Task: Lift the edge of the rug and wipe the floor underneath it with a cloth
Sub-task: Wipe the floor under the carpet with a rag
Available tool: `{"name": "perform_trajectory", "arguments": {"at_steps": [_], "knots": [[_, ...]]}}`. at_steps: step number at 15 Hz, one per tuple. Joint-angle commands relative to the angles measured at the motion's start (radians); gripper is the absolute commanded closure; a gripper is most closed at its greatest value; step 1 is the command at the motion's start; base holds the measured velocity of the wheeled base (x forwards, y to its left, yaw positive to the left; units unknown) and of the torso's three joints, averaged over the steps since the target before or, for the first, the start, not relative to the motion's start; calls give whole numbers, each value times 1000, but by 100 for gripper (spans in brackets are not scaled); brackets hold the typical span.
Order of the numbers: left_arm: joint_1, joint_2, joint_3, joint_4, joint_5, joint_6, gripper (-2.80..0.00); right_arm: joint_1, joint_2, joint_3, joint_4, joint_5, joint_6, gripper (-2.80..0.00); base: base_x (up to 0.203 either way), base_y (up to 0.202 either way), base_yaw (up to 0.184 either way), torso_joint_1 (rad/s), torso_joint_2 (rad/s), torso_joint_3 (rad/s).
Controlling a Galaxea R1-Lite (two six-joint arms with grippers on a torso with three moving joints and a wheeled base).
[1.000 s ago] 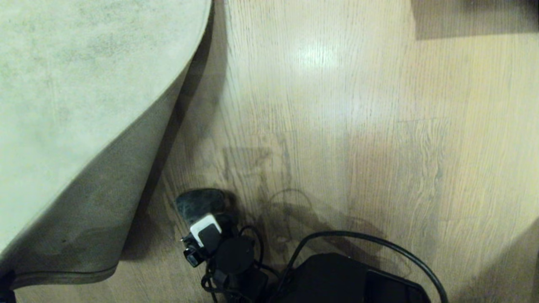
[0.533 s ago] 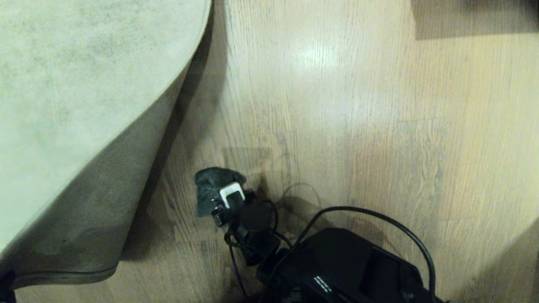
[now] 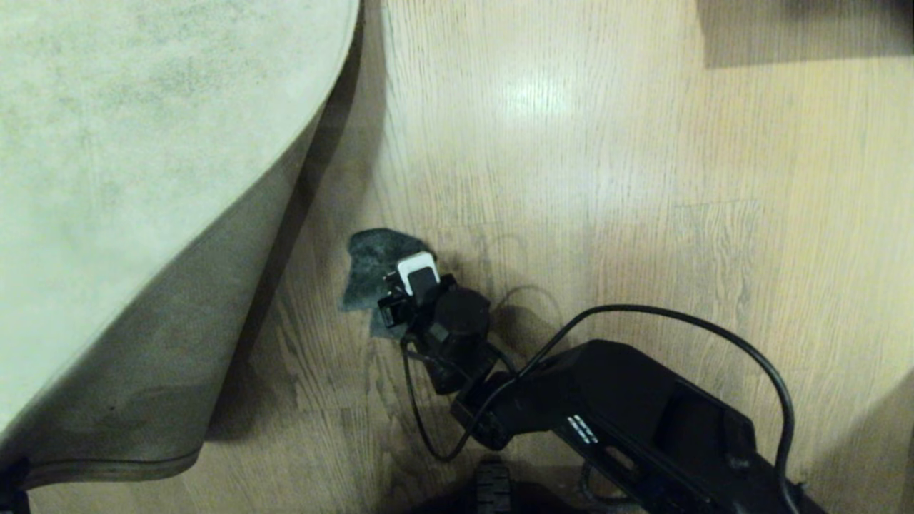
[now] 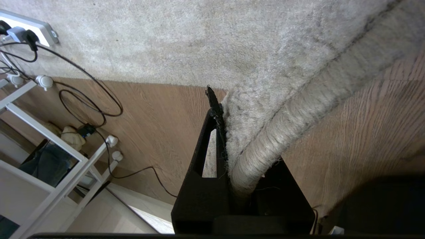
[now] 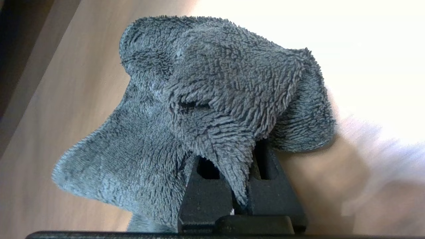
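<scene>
The pale grey rug (image 3: 143,143) fills the left of the head view. Its rug edge (image 3: 285,214) is lifted off the floor (image 3: 571,178), so the grey-brown backing (image 3: 171,343) shows. My left gripper (image 4: 242,146) is shut on the rug edge (image 4: 298,113) near the corner and holds its bound border up. My right gripper (image 3: 391,287) is low over the floor just right of the raised rug. It is shut on the dark grey cloth (image 3: 370,265), which lies bunched against the planks. In the right wrist view the cloth (image 5: 212,93) hides the tips of my right gripper (image 5: 237,166).
Beyond the rug's other border a white power strip (image 4: 30,28) with plugs lies on the rug. Black cables (image 4: 89,99) trail over the floor to a white rack frame (image 4: 49,149). A dark shadowed patch (image 3: 807,28) sits at the far right.
My right arm has stretched out and pushed the cloth over the floor away from me, along the lifted rug. The left gripper and the rug have kept still.
</scene>
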State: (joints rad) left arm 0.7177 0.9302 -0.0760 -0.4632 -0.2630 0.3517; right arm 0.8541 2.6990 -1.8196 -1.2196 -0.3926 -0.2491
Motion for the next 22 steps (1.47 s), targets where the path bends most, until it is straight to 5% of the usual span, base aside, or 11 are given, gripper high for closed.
{"name": "perform_trajectory", "arguments": {"at_steps": [1, 12, 22], "knots": [[0, 12, -1, -3, -1, 1, 0, -22, -97, 39, -2, -5, -3, 0, 0, 0, 0, 0, 0, 0], [0, 24, 1, -5, -9, 3, 0, -88, -462, 635, -78, -2, 23, 0, 0, 0, 0, 0, 0, 0], [0, 35, 1, -5, -13, 3, 0, -360, -788, 1092, -55, 7, 50, 0, 0, 0, 0, 0, 0, 0]]}}
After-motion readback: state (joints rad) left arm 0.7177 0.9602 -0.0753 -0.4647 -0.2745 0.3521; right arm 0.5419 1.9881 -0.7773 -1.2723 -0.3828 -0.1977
